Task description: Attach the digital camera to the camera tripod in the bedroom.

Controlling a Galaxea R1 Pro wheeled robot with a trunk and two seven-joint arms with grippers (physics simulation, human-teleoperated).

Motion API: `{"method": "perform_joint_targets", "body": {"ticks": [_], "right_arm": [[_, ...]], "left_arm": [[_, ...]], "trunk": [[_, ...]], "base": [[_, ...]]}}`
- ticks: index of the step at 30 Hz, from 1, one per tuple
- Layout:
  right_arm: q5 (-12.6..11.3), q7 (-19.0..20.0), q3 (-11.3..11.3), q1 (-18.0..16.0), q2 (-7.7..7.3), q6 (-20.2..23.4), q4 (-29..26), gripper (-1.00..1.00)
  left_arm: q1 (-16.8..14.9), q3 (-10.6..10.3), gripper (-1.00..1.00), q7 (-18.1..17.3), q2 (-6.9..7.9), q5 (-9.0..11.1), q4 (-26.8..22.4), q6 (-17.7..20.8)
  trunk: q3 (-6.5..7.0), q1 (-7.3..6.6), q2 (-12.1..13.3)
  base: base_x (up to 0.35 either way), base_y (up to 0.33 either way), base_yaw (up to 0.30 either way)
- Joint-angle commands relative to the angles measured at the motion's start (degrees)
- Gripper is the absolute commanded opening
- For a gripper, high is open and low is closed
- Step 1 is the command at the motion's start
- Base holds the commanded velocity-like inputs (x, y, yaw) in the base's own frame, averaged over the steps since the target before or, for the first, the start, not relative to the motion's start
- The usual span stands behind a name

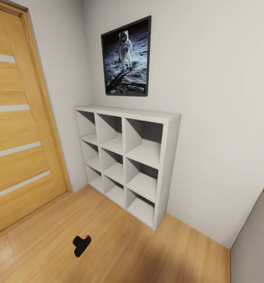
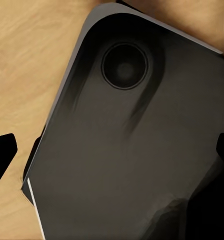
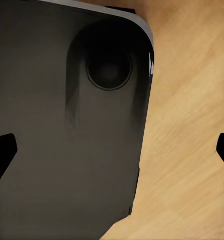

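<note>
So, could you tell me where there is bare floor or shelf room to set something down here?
The wood floor lies bare between the digital camera and the white cube shelf, and from the camera toward the wooden door. The shelf's top and its visible cubbies also look free. It narrows at the grey cabinet by the wall.

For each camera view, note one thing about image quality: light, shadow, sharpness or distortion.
Head view: even, soft light, the shelf's cubes shaded inside, wide-angle lean in the door. Left wrist view: a dark glossy panel with soft, smeared shading. Right wrist view: a thin glare line along the panel's edge.
</note>
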Motion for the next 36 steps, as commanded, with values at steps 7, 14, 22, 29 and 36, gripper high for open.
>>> {"method": "perform_joint_targets", "body": {"ticks": [7,14,22,29,36], "right_arm": [[0.41,-0.14,0.24,0.00,-0.06,-0.09,-0.01,1.00],[0.43,-0.11,0.24,0.00,-0.09,-0.08,-0.03,1.00],[0.44,-0.03,0.24,0.00,-0.16,-0.13,-0.03,1.00],[0.45,-0.02,0.24,0.00,-0.23,-0.16,-0.02,1.00],[0.52,-0.01,0.24,0.00,-0.26,-0.16,-0.02,1.00]], "left_arm": [[0.00,0.07,1.00,0.03,0.05,0.27,-0.07,-0.11],[0.02,0.08,1.00,0.03,0.05,0.27,-0.07,-0.11],[-0.01,0.09,1.00,0.03,0.03,0.28,-0.07,-0.11],[-0.01,0.09,1.00,0.03,0.03,0.28,-0.07,-0.11],[0.00,0.09,1.00,0.02,0.03,0.28,-0.07,-0.11]], "trunk": [[-0.04,0.03,-0.02],[-0.04,0.03,-0.02],[-0.04,0.03,-0.02],[-0.04,0.03,-0.02],[-0.04,0.03,-0.02]], "base": [[0.323,0.011,0.270],[0.323,0.073,0.269],[0.323,0.101,0.110],[0.323,0.116,0.020],[0.323,0.152,0.003]]}}
